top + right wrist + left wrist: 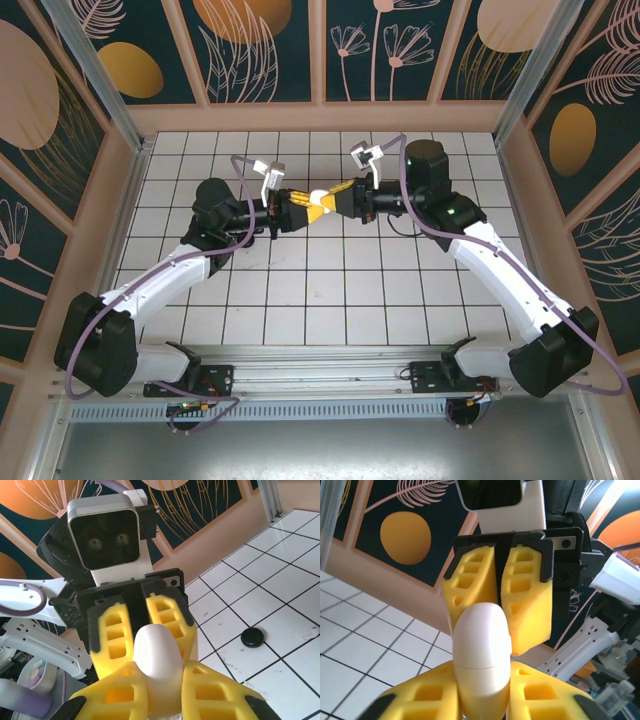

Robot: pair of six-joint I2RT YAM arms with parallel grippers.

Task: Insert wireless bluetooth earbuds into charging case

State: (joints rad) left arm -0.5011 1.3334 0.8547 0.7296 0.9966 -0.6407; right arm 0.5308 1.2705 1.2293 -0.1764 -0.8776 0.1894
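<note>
Tiled table (300, 300) boxed in by those dark leafy wall panels (260, 50), and both arms are meeting in the air over the far middle of it. I'm looking at the white charging case (481, 650) hanging between the two pincers, well clear of the tiles. The left gripper (303, 209) is pinching one end, its yellow pads (420, 700) narrow and snug against the shell. The right gripper (337, 194) is doing the same on the other end, so both are clamping the case and neither is carrying anything else. Key thing: the case's long axis is running straight along the line from one gripper to the other. The seam (480, 667) is cutting across that axis, sitting closer to the right gripper's end. Neither arm is nearer, they're sharing it. I'm guessing the next bit is getting the lid open, which means working the two halves apart at that seam. A small black rounded piece (252, 637) is lying on a tile off to the side in the right wrist view, and I'm not able to tell whether it's one of the earbuds.
</note>
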